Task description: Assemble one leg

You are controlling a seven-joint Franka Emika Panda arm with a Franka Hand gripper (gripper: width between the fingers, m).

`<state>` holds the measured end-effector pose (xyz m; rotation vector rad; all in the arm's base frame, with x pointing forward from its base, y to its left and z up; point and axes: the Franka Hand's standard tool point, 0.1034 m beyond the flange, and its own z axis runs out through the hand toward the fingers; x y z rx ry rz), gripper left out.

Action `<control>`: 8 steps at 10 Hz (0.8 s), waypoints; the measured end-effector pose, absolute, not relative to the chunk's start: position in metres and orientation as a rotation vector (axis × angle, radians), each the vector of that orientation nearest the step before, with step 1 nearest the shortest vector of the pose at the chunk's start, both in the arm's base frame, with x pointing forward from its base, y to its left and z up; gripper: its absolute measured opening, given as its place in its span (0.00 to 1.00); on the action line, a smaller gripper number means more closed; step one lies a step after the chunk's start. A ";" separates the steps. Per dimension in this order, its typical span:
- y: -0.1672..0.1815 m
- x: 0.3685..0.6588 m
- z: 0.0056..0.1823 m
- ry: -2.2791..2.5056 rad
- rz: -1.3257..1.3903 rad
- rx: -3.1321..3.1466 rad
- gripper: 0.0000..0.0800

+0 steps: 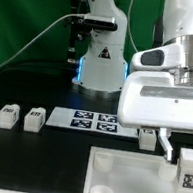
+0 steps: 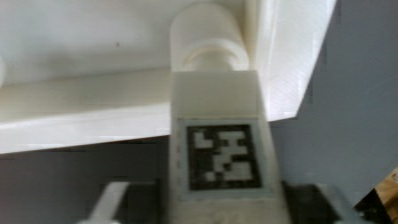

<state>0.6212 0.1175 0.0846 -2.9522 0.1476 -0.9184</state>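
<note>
Midway through, by the look of it. Holding the leg [image 2: 222,110] fast in the claw [image 2: 222,205], closed on it with a finger [image 2: 114,203] pressed to each flank beside the black-and-white marker [image 2: 222,155]. Held off the bench [image 1: 45,155] and over the white tray-like piece [image 2: 71,110], with the rounded tip pointing at one curved corner. Touching there already, in the corner socket. Done, judging by this: the pick-up and the lowering into the socket. Left, probably: letting go, gripping the leg again, then turning until seated. Off toward the exterior view's left, beside the marker board [image 1: 93,120], a spare leg [image 1: 5,117] and a second spare leg [image 1: 33,118], both flat on the bench and well apart from the claw.
</note>
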 end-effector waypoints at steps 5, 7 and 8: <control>0.117 0.621 0.084 0.148 -0.918 -2.953 0.80; 0.117 0.621 0.084 0.148 -0.918 -2.953 0.81; 0.117 0.621 0.084 0.148 -0.918 -2.953 0.81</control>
